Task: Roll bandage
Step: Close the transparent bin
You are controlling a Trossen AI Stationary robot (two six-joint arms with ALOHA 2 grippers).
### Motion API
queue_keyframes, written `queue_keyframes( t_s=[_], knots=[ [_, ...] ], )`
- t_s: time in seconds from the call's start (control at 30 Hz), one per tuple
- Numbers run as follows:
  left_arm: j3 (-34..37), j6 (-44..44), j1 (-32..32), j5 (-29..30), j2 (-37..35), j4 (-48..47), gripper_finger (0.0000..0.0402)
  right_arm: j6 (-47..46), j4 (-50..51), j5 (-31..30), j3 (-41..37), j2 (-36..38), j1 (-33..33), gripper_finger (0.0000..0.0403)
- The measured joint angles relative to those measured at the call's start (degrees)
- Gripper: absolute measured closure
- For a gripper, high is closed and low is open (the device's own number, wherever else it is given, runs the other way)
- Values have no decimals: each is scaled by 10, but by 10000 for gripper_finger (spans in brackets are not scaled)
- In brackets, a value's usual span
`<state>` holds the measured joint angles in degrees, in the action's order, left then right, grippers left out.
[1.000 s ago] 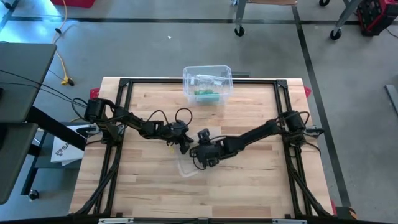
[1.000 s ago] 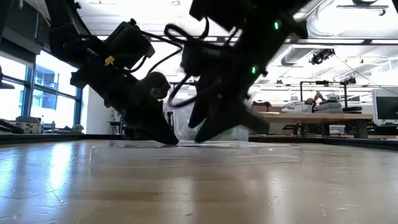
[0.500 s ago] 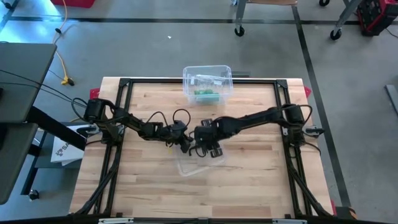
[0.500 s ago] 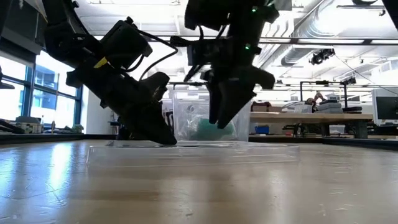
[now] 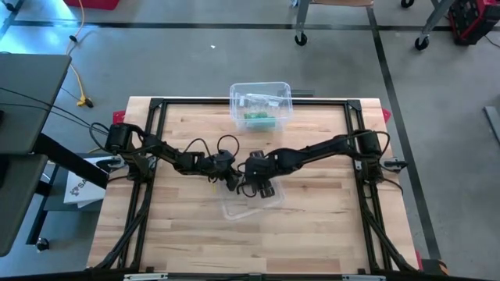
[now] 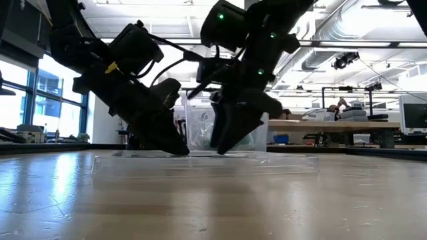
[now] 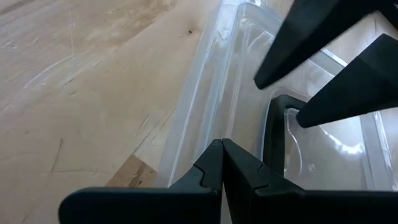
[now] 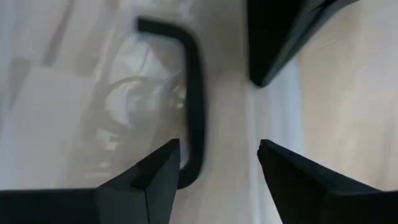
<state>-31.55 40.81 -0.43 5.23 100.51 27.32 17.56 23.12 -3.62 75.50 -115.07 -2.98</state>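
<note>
1. Since a second ago, the right claw (image 5: pixel 251 186) has turned but hardly shifted, still over the lid beside the left claw (image 5: pixel 233 185).
2. The high and low views show the bin (image 5: pixel 261 106) far behind both claws, something green inside; no bandage can be made out anywhere.
3. Wrist views show a black latch (image 8: pixel 189 99) just ahead of the right fingers.
4. Left claw: fingers together, tips on the lid's rim (image 7: pixel 205 106).
5. Right claw: fingers apart, holding nothing, poised over the lid.

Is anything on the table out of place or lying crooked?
Yes. The clear lid lies flat mid-table, slightly crooked, apart from its clear box at the far edge. The shut left gripper presses on the lid's edge, and the open right gripper is just above it.
</note>
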Motion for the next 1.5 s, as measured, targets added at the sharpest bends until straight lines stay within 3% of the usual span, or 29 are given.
queue_keyframes(
  t_s=[0.17, 0.5, 0.67, 0.93, 1.13, 1.33, 1.5],
  knots=[
    [0, 11, 0, 1, 0, 0, 401, 27, -88, -76, -17, -3, -12, 181],
    [0, 26, 0, 14, 0, 1, 401, 64, -260, -153, -100, -5, -84, 181],
    [0, 35, 0, 16, 0, 7, 401, 76, -267, -215, -108, -5, -85, 181],
    [1, 33, -5, 31, -4, 21, 401, 73, -238, -184, -107, -4, -60, 181],
    [0, -10, -5, 29, -79, 62, 401, 74, -230, -199, -106, -4, -61, 181],
    [1, -12, -12, 38, -115, -76, 401, 84, -225, -208, -106, -4, -63, 181],
    [-1, -9, -29, 92, -66, -101, 401, 82, -229, -207, -100, -5, -72, 181]
  ],
)
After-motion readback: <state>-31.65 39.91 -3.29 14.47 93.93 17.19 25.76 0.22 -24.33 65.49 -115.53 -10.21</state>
